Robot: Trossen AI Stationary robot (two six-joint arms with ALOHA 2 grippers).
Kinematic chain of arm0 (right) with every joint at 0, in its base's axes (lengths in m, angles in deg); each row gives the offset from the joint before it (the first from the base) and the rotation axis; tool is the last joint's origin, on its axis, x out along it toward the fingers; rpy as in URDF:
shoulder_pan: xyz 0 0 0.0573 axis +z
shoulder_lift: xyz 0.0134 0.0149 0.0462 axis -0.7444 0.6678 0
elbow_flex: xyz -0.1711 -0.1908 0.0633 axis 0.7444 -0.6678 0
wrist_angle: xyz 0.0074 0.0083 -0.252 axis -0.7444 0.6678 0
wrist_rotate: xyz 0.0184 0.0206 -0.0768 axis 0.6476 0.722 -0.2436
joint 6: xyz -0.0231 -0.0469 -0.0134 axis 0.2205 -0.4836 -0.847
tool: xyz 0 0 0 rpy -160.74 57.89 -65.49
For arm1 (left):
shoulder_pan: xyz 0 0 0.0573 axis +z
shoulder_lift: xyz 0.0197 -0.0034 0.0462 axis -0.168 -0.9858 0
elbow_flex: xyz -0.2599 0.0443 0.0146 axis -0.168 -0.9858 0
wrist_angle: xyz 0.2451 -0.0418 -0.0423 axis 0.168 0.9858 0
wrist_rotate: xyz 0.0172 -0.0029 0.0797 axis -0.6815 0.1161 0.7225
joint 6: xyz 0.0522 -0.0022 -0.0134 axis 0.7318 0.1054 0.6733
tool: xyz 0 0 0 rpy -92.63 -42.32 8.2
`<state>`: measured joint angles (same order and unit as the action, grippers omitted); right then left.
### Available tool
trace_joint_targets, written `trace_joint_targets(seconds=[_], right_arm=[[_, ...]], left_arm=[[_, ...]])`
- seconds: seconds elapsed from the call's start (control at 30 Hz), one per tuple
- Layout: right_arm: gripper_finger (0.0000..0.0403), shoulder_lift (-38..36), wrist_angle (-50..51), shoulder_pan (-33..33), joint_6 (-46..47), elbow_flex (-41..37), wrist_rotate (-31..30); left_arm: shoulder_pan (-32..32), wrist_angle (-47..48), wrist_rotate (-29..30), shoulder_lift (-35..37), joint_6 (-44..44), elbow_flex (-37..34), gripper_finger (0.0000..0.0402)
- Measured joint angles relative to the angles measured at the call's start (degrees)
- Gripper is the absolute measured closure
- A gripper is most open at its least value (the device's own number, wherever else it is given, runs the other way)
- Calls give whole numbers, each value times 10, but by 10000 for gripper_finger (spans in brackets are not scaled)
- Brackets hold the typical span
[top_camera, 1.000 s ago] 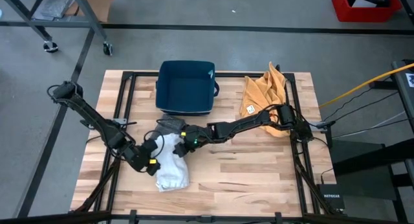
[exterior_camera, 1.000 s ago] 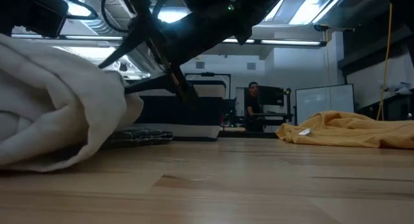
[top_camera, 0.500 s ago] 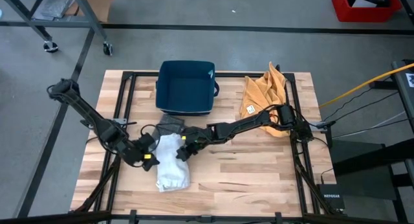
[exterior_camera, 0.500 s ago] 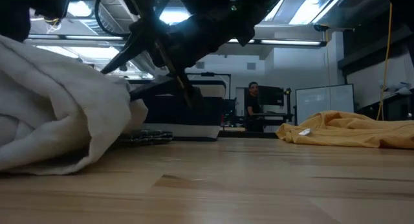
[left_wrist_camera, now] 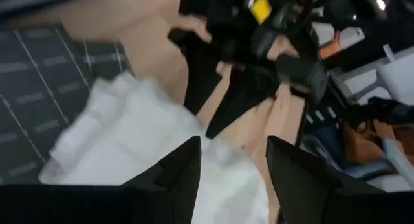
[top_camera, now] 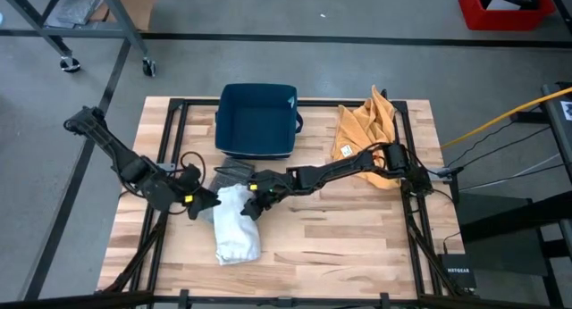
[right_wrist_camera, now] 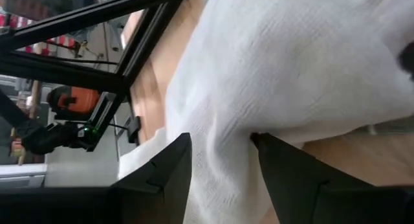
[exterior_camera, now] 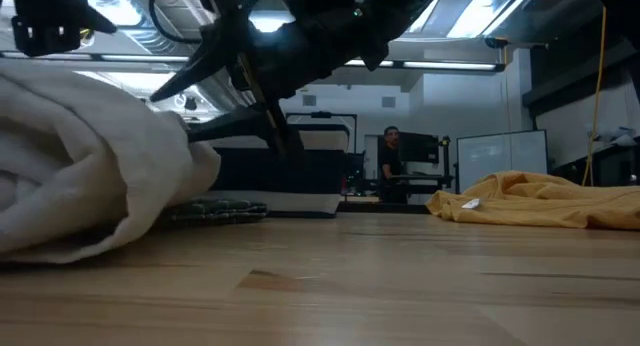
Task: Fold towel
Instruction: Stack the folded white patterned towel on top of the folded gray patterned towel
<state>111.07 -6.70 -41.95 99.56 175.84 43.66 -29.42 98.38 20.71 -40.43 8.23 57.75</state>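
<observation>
Your left gripper [top_camera: 207, 201] stands with its fingers spread and nothing between them, just off the 9 o'clock side of the white towel [top_camera: 235, 224]. A second ago it sat lower down, over the towel's left edge; you have drawn it up and out toward 10 o'clock, and it is now clear of the cloth. In the left wrist view the towel shows between the two dark fingers [left_wrist_camera: 178, 175] but lies well below them. Your right gripper [top_camera: 253, 204] is also parted, at the towel's upper right corner, roughly 1 o'clock from the towel's middle. In the right wrist view its fingers [right_wrist_camera: 169, 166] straddle a ridge of the cloth [right_wrist_camera: 284, 68]; whether they pinch it you cannot tell from here. It has shifted only slightly toward the towel since a second ago.

That towel lies bunched in a narrow strip on the wooden table [top_camera: 357, 246], near the table's 7 o'clock region, its long axis running from 12 to 6 o'clock. It has kept about the same shape and place as before. In the low view it shows as a rumpled heap [exterior_camera: 90, 176] at the left.

At 12 o'clock from the towel lies a dark checked cloth [top_camera: 234, 172], and beyond it the dark blue bin [top_camera: 257, 120]. An orange cloth [top_camera: 362, 126] lies crumpled toward 2 o'clock, well apart. A person [exterior_camera: 390, 161] stands far off in the room behind.
</observation>
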Motion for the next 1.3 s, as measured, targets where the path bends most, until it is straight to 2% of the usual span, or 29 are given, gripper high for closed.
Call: trace_joint_targets(seconds=[0.17,0.3,0.53,0.6,0.7,0.9,1.13,1.3], right_arm=[[226,-1,42,-2,0,0,3],[226,-1,70,-2,-1,0,1],[226,-27,100,-2,-56,0,10],[226,-45,108,-2,-80,0,-6],[226,-70,117,-2,-100,0,-34],[226,-106,158,3,-131,0,-54],[226,-124,284,44,-132,0,-75],[226,-109,267,92,-118,-18,-120]], left_arm=[[0,0,61,13,13,0,235],[0,-1,88,17,49,0,235],[0,-3,168,15,57,0,235],[0,-3,181,15,61,0,235],[0,-4,185,15,64,0,235],[0,-4,185,15,75,0,235],[5,-7,185,15,19,0,235],[10,-5,185,15,-56,0,235]])
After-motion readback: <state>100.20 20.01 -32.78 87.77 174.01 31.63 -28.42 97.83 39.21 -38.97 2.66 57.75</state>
